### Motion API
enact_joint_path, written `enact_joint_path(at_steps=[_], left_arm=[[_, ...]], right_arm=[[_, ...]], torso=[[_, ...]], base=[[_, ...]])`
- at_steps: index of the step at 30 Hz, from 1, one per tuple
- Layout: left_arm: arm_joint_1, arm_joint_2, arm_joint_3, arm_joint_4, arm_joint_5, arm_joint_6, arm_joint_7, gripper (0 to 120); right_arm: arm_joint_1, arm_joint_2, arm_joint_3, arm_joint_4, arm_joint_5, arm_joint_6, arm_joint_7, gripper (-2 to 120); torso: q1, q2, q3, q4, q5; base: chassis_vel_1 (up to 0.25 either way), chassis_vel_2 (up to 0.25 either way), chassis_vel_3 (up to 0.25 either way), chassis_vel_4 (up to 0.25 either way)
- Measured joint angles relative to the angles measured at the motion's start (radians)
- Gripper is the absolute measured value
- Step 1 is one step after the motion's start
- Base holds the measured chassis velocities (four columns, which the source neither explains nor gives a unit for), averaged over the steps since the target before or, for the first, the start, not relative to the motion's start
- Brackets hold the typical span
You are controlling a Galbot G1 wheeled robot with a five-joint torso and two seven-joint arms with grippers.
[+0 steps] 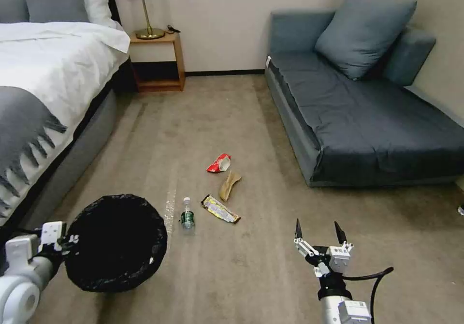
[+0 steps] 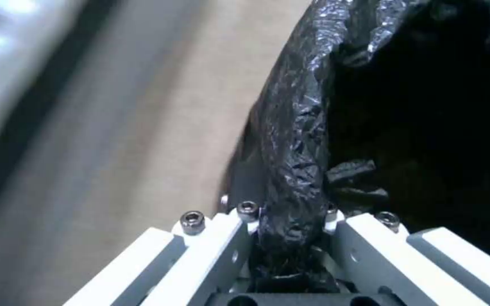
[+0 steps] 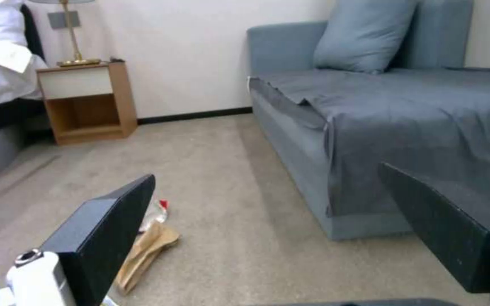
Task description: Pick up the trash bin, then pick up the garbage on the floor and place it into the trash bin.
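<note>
Trash bin (image 1: 116, 243) with its black liner sits low on my left, carried off the carpet as far as I can judge, and my left gripper (image 2: 290, 238) has its fingers clenched on the bin's bagged rim at the side nearest the bed (image 1: 53, 82). So step one looks done; nothing seems to be in the bin yet. My right gripper (image 1: 319, 232) hangs low on my right, fingers spread wide and grasping nothing, pointed toward the litter. All four garbage pieces are on the floor between bed and sofa (image 1: 367, 116): tan paper wrapper (image 1: 229, 185) in the middle, yellow-brown candy wrapper (image 1: 220, 208) just in front of it, red-and-white snack bag (image 1: 219, 163) just behind, clear bottle (image 1: 187, 214) with green label closest to the bin. Four picks left.
</note>
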Motion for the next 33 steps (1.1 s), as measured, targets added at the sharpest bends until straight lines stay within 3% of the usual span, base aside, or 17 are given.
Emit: enact_joint_path(at_steps=[3, 7, 17, 25, 33], left_arm=[[0.033, -0.029, -0.052, -0.028, 0.043, -0.023, -0.004, 3], [0.043, -0.048, -0.078, -0.048, 0.046, -0.025, -0.011, 3], [0.051, -0.086, -0.077, -0.076, 0.042, -0.024, -0.015, 3], [0.042, -0.084, -0.079, -0.077, 0.033, -0.021, -0.016, 3], [0.035, -0.081, -0.079, -0.061, 0.027, -0.020, -0.016, 3]], right_arm=[[0.004, -0.008, -0.009, -0.012, -0.004, 0.012, -0.004, 100], [0.005, -0.019, -0.016, -0.018, -0.014, 0.011, -0.006, 100], [0.004, -0.042, -0.021, -0.046, -0.021, 0.056, -0.038, 100], [-0.001, -0.051, -0.022, -0.048, -0.015, 0.068, -0.046, 100], [-0.001, -0.048, -0.028, -0.047, -0.015, 0.068, -0.048, 100]], torso=[[0.000, 0.000, 0.000, 0.0004, 0.0003], [0.000, 0.000, 0.000, 0.0001, 0.0002], [0.000, 0.000, 0.000, 0.0001, 0.0001], [0.000, 0.000, 0.000, 0.0002, 0.0001], [0.000, 0.000, 0.000, 0.0001, -0.0001]], base=[[0.000, 0.000, 0.000, 0.000], [0.000, 0.000, 0.000, 0.000], [0.000, 0.000, 0.000, 0.000], [-0.026, 0.037, 0.037, -0.029], [-0.152, 0.140, 0.156, -0.146]])
